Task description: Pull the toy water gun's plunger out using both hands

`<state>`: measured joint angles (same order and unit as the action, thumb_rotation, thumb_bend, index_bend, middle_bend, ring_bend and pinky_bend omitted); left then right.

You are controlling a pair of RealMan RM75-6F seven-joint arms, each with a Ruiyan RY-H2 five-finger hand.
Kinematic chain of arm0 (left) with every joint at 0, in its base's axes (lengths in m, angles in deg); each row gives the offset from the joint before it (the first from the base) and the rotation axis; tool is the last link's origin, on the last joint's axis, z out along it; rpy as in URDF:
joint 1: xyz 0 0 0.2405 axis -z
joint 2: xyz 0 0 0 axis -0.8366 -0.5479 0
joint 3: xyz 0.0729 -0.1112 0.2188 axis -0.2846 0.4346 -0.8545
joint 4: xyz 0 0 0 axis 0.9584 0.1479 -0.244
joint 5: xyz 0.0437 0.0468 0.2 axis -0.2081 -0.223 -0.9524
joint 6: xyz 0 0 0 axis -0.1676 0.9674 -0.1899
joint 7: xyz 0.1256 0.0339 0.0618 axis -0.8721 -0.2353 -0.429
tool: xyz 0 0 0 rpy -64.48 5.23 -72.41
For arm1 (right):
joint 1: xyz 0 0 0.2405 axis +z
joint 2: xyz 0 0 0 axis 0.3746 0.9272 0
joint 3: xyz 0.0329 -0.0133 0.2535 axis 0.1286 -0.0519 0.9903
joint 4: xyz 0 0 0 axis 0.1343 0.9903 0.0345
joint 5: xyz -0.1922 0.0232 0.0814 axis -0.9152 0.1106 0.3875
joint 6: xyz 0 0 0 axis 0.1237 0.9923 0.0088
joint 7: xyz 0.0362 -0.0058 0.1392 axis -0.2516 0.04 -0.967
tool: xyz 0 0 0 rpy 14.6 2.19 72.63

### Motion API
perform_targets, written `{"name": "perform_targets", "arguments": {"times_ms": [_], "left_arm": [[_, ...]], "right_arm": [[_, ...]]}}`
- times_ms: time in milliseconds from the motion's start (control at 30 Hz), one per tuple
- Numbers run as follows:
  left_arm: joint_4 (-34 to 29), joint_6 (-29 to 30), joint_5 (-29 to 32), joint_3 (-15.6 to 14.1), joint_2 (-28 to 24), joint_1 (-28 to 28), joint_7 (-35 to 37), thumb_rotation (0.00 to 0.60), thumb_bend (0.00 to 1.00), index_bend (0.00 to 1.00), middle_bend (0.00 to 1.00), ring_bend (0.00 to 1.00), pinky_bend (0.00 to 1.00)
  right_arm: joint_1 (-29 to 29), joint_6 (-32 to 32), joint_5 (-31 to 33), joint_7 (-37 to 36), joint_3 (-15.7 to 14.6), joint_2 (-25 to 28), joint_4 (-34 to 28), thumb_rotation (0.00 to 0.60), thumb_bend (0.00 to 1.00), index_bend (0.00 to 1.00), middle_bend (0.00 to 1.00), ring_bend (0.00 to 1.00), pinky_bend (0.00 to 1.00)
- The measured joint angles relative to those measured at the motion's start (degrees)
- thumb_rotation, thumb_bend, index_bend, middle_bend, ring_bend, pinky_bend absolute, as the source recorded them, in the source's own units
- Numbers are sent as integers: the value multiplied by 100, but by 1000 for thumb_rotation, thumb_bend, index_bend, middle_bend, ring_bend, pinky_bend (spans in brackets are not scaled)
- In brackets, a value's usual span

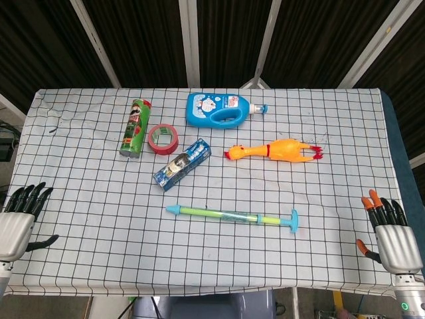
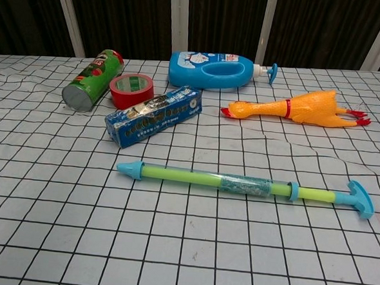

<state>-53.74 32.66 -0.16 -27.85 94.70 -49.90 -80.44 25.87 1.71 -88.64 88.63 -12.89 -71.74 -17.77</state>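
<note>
Down at the near corners of the desk, the left robot hand and right robot hand hang empty, fingers spread, touching nothing. Between them, further in, the toy water gun lies flat, plunger handle pointing right.

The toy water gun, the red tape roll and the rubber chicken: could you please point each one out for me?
toy water gun [image 2: 239, 183], chest view, on the clear barrel's middle.
red tape roll [image 2: 131, 91], chest view, on its front outer wall.
rubber chicken [image 1: 284, 148], head view, on its orange body.
</note>
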Motion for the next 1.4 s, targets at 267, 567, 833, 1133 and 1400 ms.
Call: {"name": "perform_targets", "arguments": {"times_ms": [267, 567, 833, 1133, 1400], "left_arm": [[-41, -25, 39, -27, -38, -19, -21, 600, 26, 0, 0, 0, 0], [-64, 24, 65, -8, -76, -44, 60, 600, 26, 0, 0, 0, 0], [-72, 90, -6, -3, -70, -51, 59, 600, 26, 0, 0, 0, 0], [-46, 96, -51, -7, -53, -38, 46, 600, 26, 0, 0, 0, 0], [14, 76, -25, 3, -37, -29, 69, 600, 40, 0, 0, 0, 0]], "right_arm": [[16, -22, -75, -35, -30, -8, -18, 600, 303, 0, 0, 0, 0], [175, -107, -341, -69, -40, -119, -211, 600, 303, 50, 0, 0, 0], [560, -737, -236, 485, 45, -249, -869, 600, 304, 209, 0, 0, 0], [972, -1270, 209, 1527, 227, -896, -1125, 600, 303, 395, 108, 0, 0], [1194, -1527, 538, 2255, 241, -1706, -927, 600, 304, 396, 111, 0, 0]]}}
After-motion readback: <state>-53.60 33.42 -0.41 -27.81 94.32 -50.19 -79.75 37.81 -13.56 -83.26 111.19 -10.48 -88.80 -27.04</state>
